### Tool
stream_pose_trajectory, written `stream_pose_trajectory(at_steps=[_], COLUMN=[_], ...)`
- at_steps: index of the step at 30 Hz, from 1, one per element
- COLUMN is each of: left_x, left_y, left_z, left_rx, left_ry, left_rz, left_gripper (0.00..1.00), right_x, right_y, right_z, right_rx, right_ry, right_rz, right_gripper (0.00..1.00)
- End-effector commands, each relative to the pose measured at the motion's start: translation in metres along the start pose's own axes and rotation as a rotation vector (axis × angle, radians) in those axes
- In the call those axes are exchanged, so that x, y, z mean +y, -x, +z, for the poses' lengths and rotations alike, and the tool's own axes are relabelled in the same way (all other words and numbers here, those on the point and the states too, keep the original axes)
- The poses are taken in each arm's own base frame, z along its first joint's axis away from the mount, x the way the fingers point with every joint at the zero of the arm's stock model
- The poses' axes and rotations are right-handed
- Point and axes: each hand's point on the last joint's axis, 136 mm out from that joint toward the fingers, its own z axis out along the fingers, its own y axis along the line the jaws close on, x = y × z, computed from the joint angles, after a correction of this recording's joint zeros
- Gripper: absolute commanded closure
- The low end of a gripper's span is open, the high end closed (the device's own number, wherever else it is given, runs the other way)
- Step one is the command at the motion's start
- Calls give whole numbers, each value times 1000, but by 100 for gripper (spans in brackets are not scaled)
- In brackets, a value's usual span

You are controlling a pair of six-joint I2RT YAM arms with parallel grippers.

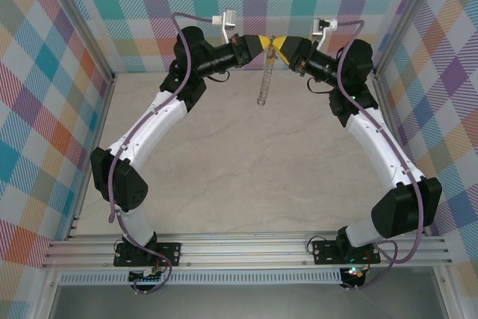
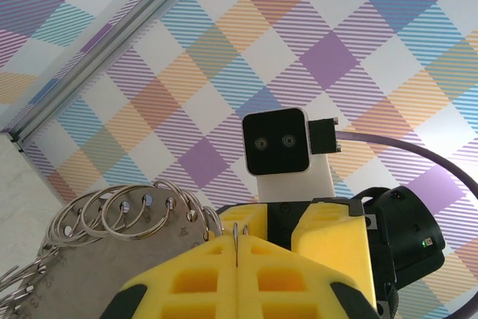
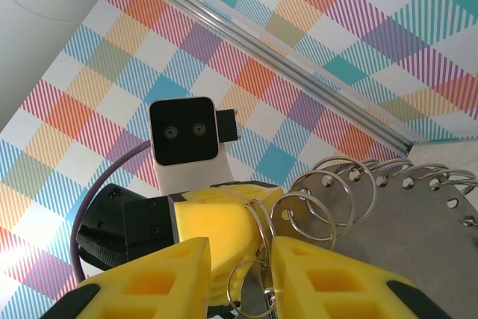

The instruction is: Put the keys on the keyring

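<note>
Plaid walls; left gripper (image 2: 237, 248) closed on keyring (image 2: 93, 259) loop; right gripper (image 3: 240, 259) part-open around loops, grip unclear.

The keyring (image 1: 263, 84) hung edge-on, well above the tabletop (image 1: 246, 162), from the spot where my two end effectors met, drooping straight down like a chain. Up close it was a flat grey metal disc with holes around its rim, each carrying a small wire loop (image 3: 260, 222). My left end effector (image 2: 236, 243) pinched one of these loops. One loop sat between the parted fingers of my right end effector (image 3: 240, 250), grip unclear.
</note>
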Motion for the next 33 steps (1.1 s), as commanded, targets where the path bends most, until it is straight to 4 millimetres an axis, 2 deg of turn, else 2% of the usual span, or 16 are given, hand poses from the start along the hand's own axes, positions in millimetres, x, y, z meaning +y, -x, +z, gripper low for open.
stream_pose_trajectory(at_steps=[1,5,9,13,18,25,30,33], left_x=[-38,-39,-39,-38,-39,-37,-36,-33], left_y=[-1,-1,-1,-1,-1,0,-1,0], left_z=[-6,-6,-6,-6,-7,-6,-5,-7], left_rx=[8,8,8,10,10,6,17,30], left_ry=[-87,-88,-88,-86,-84,-77,-67,-29], left_rz=[45,46,46,46,47,47,51,79], left_gripper=[100,100,100,100,100,100,100,81], right_x=[15,11,7,7,8,9,7,7], right_y=[-2,-3,-4,-3,-4,-8,-10,-10], right_z=[6,3,1,2,1,-1,-2,-6], right_rx=[18,13,8,7,12,21,42,71], right_ry=[44,13,-15,-15,-11,-4,-6,2], right_rz=[-43,-59,-77,-76,-80,-83,-90,-107], right_gripper=[73,59,57,62,75,100,100,100])
